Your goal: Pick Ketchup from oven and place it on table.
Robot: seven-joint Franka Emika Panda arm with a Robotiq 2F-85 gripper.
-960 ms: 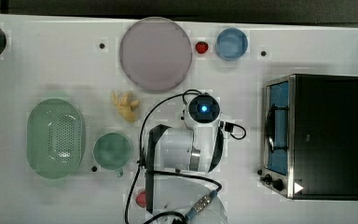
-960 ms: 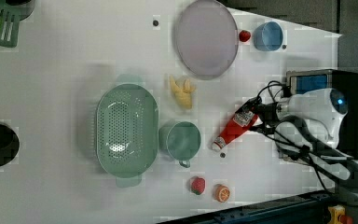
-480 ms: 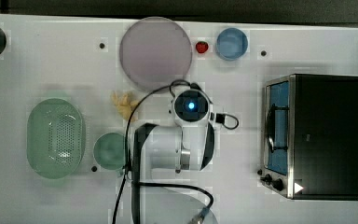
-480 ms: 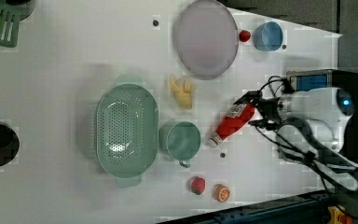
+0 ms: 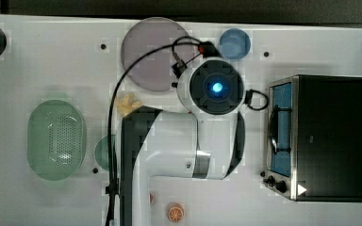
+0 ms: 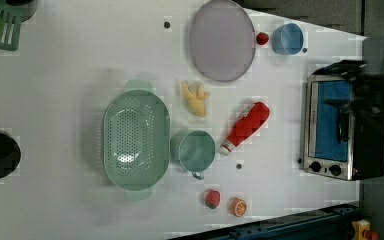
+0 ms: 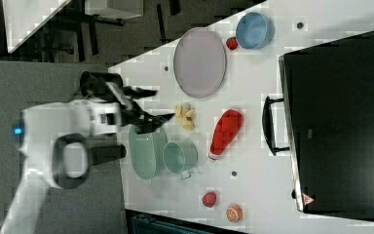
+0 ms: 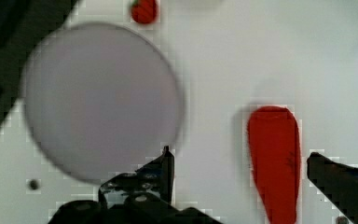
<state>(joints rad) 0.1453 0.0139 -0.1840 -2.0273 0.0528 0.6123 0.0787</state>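
Hand (image 8: 240, 163) is open wide and holds nothing; in the wrist view its two dark fingers (image 8: 161, 170) stand on either side of the ketchup (image 8: 275, 158), apart from it, with the bottle lying closer to one finger than to the other. In the right view the hand (image 7: 148, 105) hangs well above the counter (image 6: 70, 60).

The ketchup (image 6: 245, 127) lies flat on the white counter in the left view, between the oven (image 6: 342, 127) at its 3 o'clock and the green cup (image 6: 195, 150) at its 8 o'clock, with its white cap toward the cup. The yellow fruit (image 6: 195, 97) is at its 10 o'clock and the grey plate (image 6: 222, 40) at about 12 o'clock. The bottle touches none of them. The oven door looks closed.

I judge that the placing step is finished, since the bottle rests on the counter outside the oven and the hand is free of it. The next move calls only for the arm to go up and away without touching the bottle, so that it does not roll.
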